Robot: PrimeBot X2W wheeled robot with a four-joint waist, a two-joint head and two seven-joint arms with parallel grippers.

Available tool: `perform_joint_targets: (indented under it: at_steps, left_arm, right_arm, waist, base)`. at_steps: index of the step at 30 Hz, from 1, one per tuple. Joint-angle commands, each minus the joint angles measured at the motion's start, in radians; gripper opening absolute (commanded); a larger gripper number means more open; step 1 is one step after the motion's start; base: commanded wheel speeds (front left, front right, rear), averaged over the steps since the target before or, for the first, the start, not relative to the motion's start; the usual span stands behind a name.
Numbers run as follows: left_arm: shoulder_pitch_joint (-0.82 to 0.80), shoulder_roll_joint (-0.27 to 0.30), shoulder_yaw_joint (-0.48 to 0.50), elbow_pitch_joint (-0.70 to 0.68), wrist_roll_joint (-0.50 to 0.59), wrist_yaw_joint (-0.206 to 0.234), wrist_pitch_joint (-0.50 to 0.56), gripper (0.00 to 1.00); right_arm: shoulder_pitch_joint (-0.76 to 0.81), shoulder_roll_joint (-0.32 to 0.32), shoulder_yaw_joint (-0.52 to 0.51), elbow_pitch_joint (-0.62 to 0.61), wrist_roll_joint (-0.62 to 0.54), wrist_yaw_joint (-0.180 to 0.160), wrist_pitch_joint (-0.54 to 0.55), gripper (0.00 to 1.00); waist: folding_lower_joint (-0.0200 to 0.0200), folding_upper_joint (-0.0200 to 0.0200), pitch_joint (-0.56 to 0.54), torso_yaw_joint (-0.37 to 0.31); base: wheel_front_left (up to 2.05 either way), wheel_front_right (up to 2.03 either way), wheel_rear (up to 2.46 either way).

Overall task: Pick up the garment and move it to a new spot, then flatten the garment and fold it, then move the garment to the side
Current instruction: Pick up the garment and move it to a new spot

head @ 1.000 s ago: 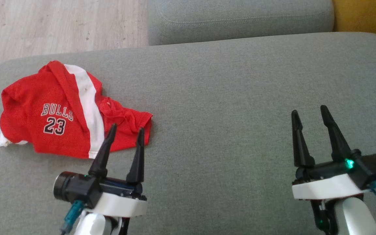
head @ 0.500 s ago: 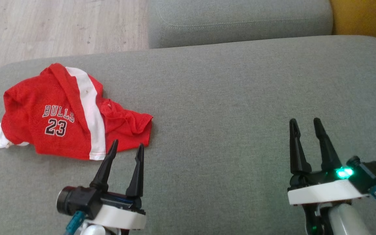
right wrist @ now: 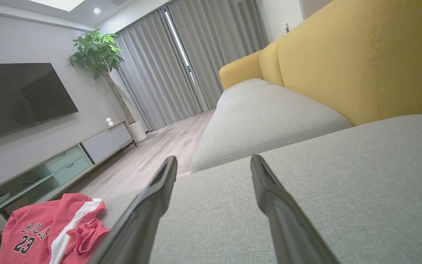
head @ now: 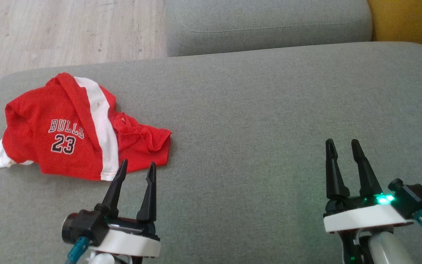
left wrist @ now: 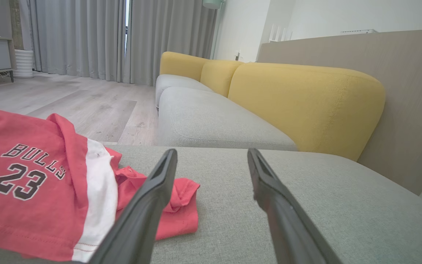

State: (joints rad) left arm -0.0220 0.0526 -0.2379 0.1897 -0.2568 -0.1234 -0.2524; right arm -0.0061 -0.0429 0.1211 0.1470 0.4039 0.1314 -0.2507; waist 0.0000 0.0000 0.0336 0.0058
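Status check, head view

- Garment (head: 68, 132): red shorts or jersey with a white stripe, "BULLS 23" facing up. It sits at centre left of the frame, on the grey sofa cushion (head: 255, 121) and near its left edge. It is doubled over itself, with a rumpled flap toward the right and a white corner poking out at far left. In the left wrist view it fills the lower left.
- Left gripper (head: 138, 162): lower left of the frame, jaws spread apart and holding nothing. The fingertips sit just below the garment's lower right hem; no contact can be made out.
- Right gripper (head: 341, 141): lower right, jaws likewise apart and empty, over bare cushion and well apart from the garment.

Progress (judgement): neither arm is engaged with the cloth. The bundle is layered but not tidy, with uneven edges and a wrinkled flap. This could be a rough fold already parked at the side, or a heap not yet picked up; the pictures do not settle which. If it is untouched, every step remains: lift and relocate, flatten, fold, move aside
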Motion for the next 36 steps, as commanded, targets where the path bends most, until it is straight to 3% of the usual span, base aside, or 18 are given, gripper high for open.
perform_joint_targets:
  at_steps: [1,10,18,36]
  left_arm:
    - [-0.028,-0.002,0.031,-0.029,-0.006,0.0,-0.009,1.0]
    - [-0.031,-0.002,0.034,-0.023,-0.018,0.013,-0.009,1.0]
    - [-0.027,-0.002,0.057,-0.016,-0.014,0.022,-0.009,1.0]
    - [0.01,-0.002,0.107,-0.011,0.012,0.026,-0.009,1.0]
  right_arm:
    - [-0.021,-0.007,0.019,-0.027,-0.011,-0.001,-0.011,1.0]
    - [-0.014,-0.007,0.023,-0.023,-0.066,-0.001,-0.011,1.0]
    - [-0.011,-0.007,0.072,-0.006,-0.107,-0.001,-0.011,1.0]
    - [0.008,-0.007,0.185,0.022,-0.053,-0.001,-0.011,1.0]
  waist:
    - [0.0,0.0,-0.001,0.001]
    - [0.0,0.0,-0.008,0.061]
    - [0.0,0.0,-0.014,0.187]
    - [0.0,0.0,-0.063,0.445]
  base:
    - [0.0,0.0,0.0]
    - [0.0,0.0,0.0]
    - [0.0,0.0,0.0]
    - [0.0,0.0,0.0]
